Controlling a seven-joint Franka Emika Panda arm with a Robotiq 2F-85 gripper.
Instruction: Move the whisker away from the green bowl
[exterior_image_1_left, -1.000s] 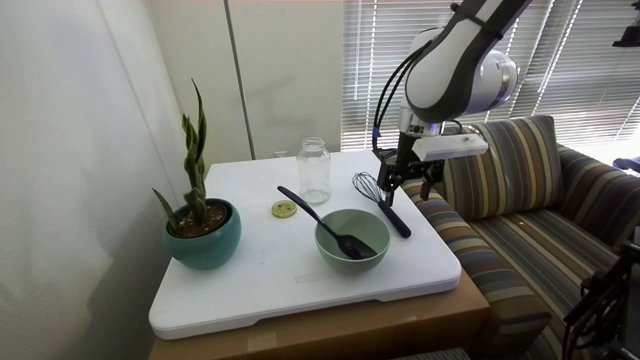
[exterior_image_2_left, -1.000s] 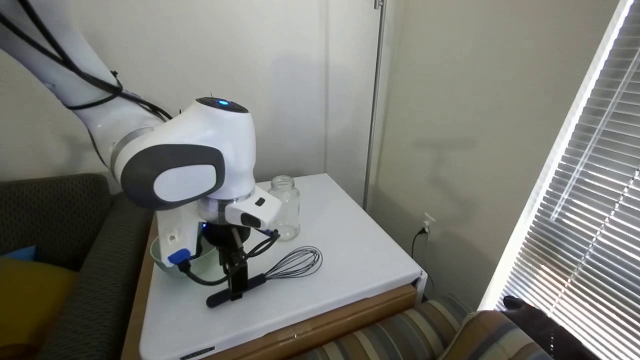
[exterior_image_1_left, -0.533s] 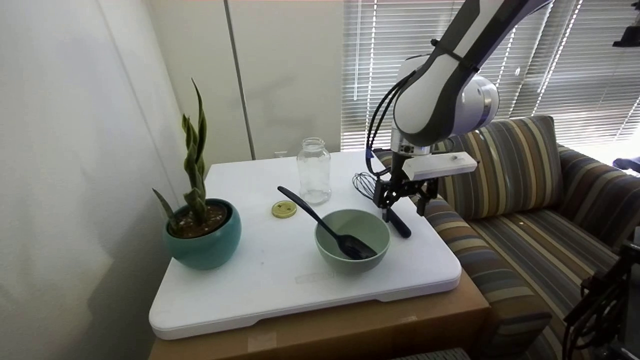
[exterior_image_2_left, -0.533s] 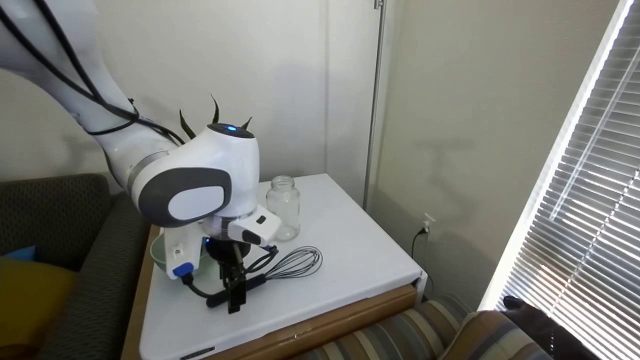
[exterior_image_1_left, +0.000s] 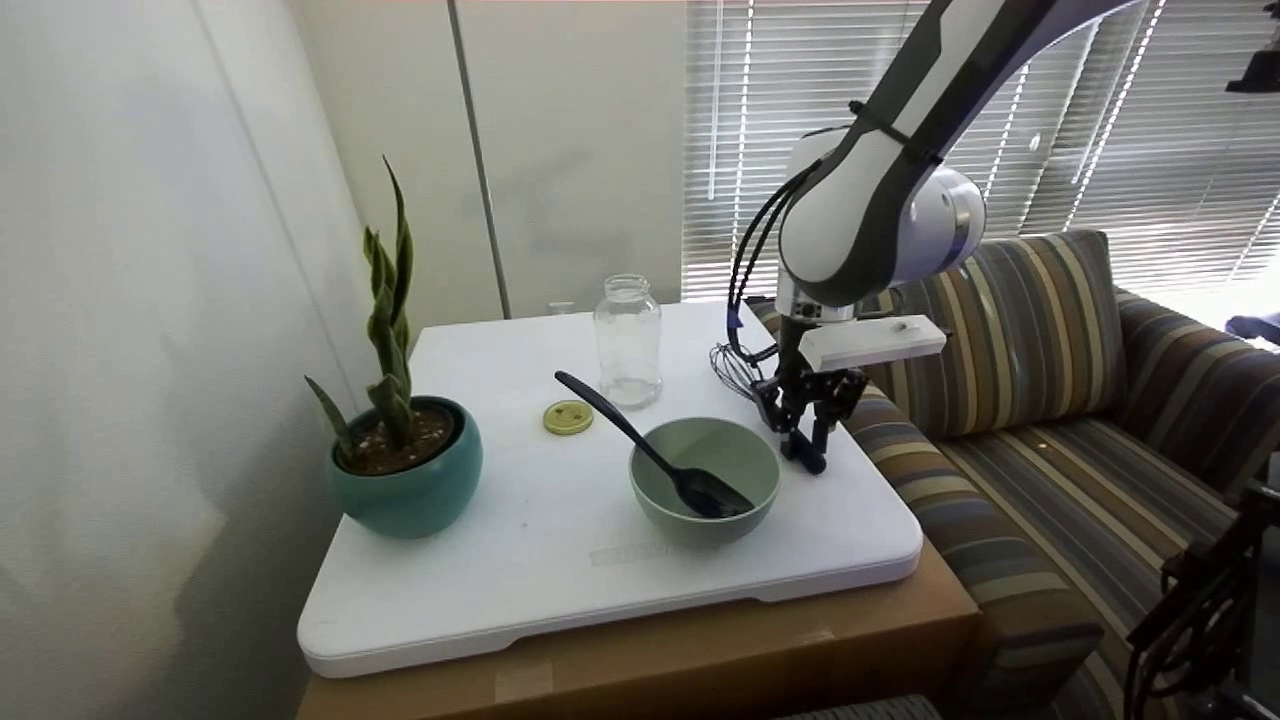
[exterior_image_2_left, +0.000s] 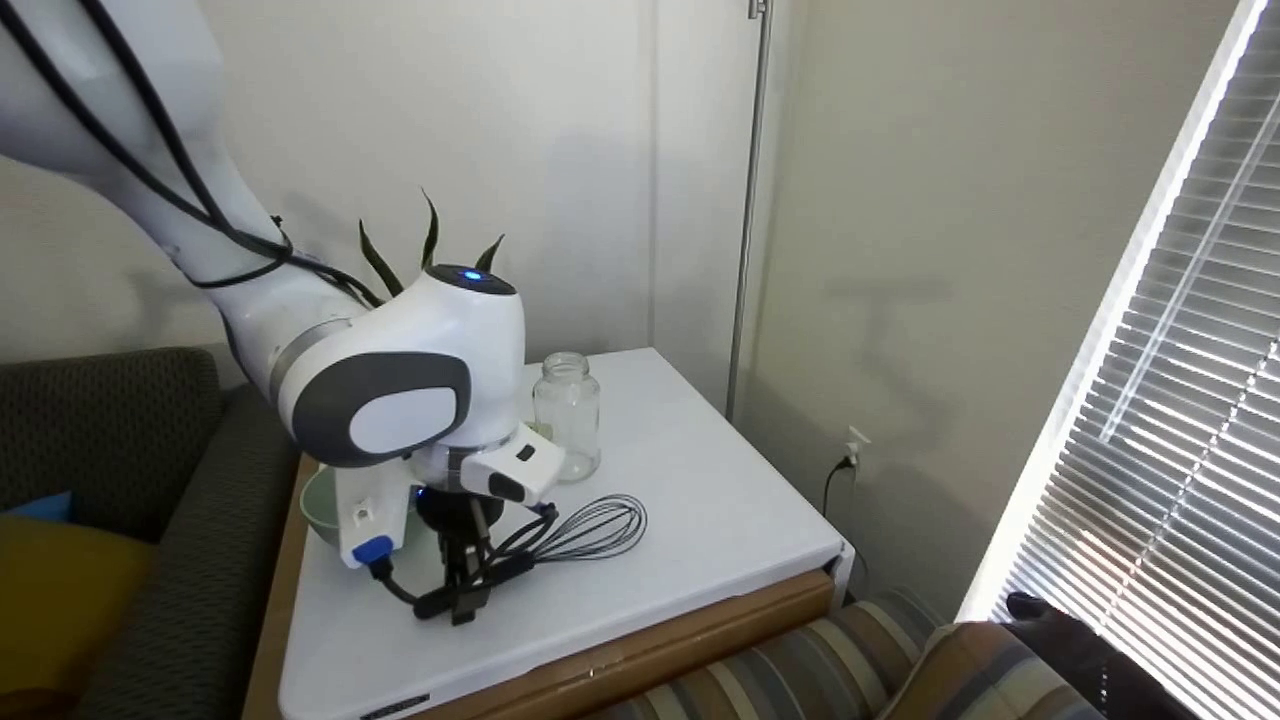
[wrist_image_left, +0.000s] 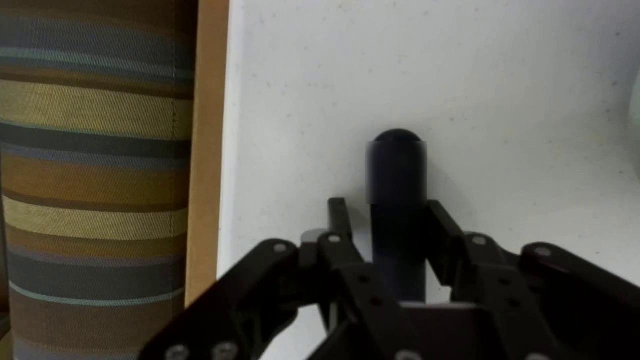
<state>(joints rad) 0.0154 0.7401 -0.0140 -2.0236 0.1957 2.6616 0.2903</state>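
Wrist view, lower middle of the frame: claw (wrist_image_left: 386, 212) narrow but not pinched on anything, as I read it. Whisk (wrist_image_left: 398, 175) handle lies between its fingers (wrist_image_left: 340, 220); pale gap on the frame-left side, handle hard by the frame-right finger, contact uncertain. Long axis runs up and down the frame, square to the closing direction, butt poking past the fingertips. Good line for a pinch, I judge; closing should come next, then a lift.

Hold looks to be toward the butt, so the wire head (exterior_image_2_left: 595, 530), at lower centre in an exterior view, may sag.

Whisk rests on the table (exterior_image_1_left: 500, 600), near the bowl (exterior_image_1_left: 725, 445) but apart, right of it in an exterior view. Away means further frame-right or up-frame.

Arm (exterior_image_1_left: 890, 200) slants from that frame's upper right, wrist about plumb, claw pointing down.
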